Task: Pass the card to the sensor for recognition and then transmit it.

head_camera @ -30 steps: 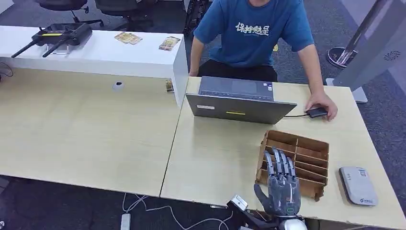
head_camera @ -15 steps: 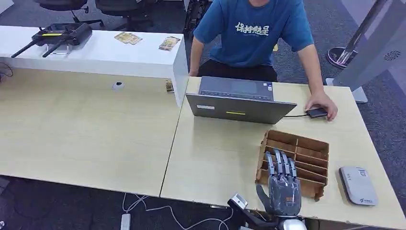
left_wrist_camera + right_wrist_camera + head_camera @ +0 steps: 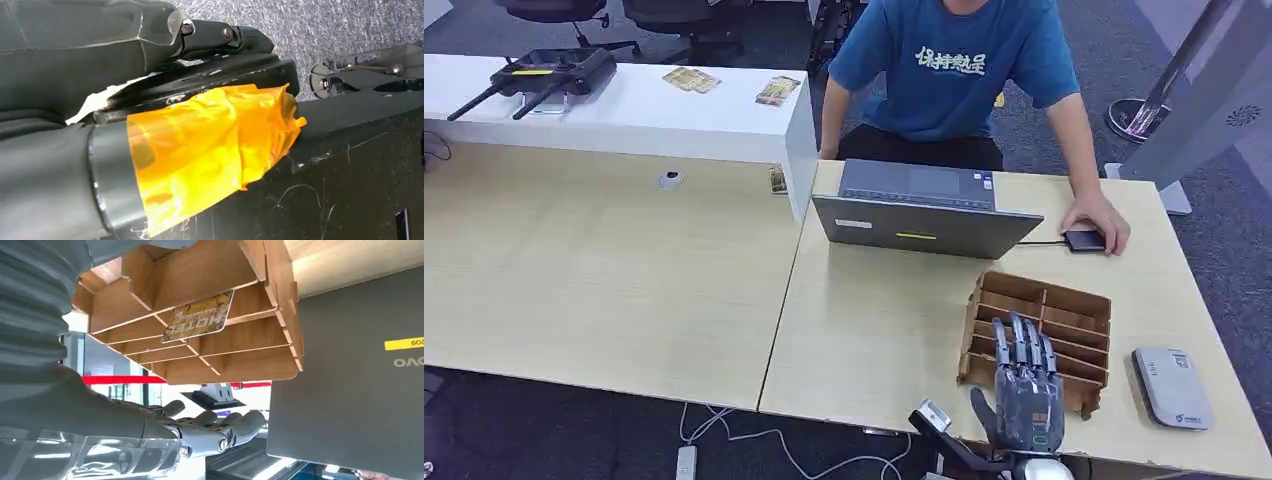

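A brown wooden rack (image 3: 1064,318) with several slots stands on the near right of the table. In the right wrist view a yellow patterned card (image 3: 200,317) sits in one slot of the rack (image 3: 235,360). My right hand (image 3: 1026,395) hovers at the rack's near edge, with its fingers (image 3: 220,429) stretched out, apart and holding nothing. A grey-white sensor box (image 3: 1172,388) lies flat on the table to the right of the rack.
A grey laptop (image 3: 924,212) stands behind the rack, its back facing me. A person in a blue shirt (image 3: 954,70) sits across the table, one hand by a small black device (image 3: 1084,240). A white counter (image 3: 624,110) at far left carries cards and a controller.
My right hand has drifted a little to the right and toward the table's near edge, fingers still spread. The person's hand has shifted slightly on the black device.
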